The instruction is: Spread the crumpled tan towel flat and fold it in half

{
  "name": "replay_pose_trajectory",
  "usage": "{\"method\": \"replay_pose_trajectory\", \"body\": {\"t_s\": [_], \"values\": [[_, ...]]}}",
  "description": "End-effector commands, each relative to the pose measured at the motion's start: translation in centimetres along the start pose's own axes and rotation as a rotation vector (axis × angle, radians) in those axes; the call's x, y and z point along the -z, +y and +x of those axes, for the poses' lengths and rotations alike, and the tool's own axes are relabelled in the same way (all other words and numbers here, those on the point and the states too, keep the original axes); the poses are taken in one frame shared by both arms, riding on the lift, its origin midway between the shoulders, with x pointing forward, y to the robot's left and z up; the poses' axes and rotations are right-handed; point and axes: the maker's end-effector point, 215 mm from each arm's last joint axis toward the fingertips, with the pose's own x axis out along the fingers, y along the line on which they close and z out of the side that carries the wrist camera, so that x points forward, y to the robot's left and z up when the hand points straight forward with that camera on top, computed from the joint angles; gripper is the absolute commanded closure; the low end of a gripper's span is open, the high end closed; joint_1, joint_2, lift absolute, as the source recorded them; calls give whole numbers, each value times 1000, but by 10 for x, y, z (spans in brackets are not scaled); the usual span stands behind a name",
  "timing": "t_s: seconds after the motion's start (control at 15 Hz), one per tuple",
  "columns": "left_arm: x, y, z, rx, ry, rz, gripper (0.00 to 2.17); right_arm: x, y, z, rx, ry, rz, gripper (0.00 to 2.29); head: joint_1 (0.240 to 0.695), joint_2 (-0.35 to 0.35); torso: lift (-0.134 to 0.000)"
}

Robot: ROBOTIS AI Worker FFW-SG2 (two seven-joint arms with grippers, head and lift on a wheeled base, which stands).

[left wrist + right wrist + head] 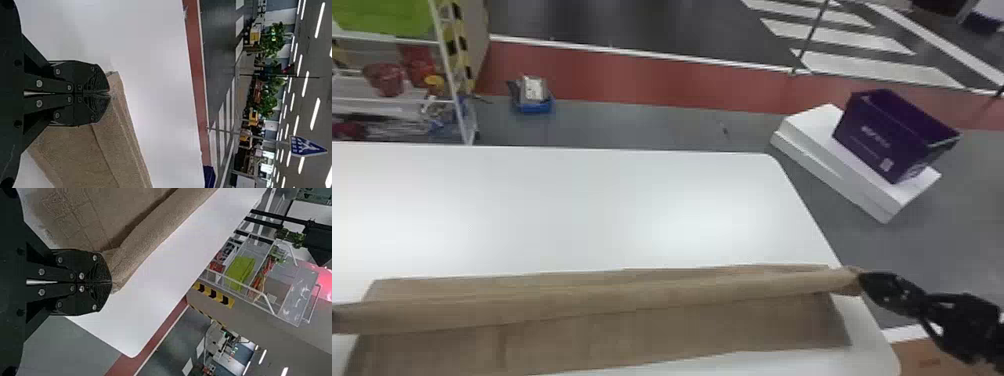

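The tan towel [612, 340] lies wide across the near part of the white table, with one edge raised as a long taut roll above it. At the roll's right end, over the table's right edge, is my right gripper [868, 280]. In the right wrist view my right gripper [111, 282] is shut on a corner of the towel [137, 246]. The left wrist view has my left gripper [109, 93] shut on the other corner of the towel [121, 133]. The roll's left end reaches the head view's left edge.
The white table [582, 210] extends beyond the towel. Past its right side, a purple bin [887, 135] stands on a white box [812, 130] on the floor. A white rack [447, 60] with buckets is at the far left, near a small blue container [534, 102].
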Motion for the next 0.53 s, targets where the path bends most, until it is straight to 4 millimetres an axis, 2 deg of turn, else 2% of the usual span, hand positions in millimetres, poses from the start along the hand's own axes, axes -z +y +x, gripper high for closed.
{"method": "replay_pose_trajectory", "body": {"t_s": [0.0, 0.07, 0.13, 0.2, 0.33, 0.47], "values": [[18, -6, 6, -2, 55, 7, 1015, 11, 13, 8, -29, 18, 15, 876, 695, -264, -124], [26, -6, 6, -3, 77, 4, 211, 15, 17, 9, -39, 37, 12, 539, 695, -265, -124], [32, -5, 6, -7, 89, -1, -2, 18, 17, 9, -38, 39, 19, 252, 695, -265, -124], [38, -2, 4, -18, 105, 2, -2, 23, 14, 3, -25, 42, 33, 53, 695, -265, -124], [49, 12, -8, -45, 115, -16, 33, 24, 5, -19, 35, 7, 22, 26, 695, -268, -124], [48, 27, -25, -64, 97, -8, 60, 33, -4, -39, 76, 29, 30, 26, 695, -276, -124]]}}
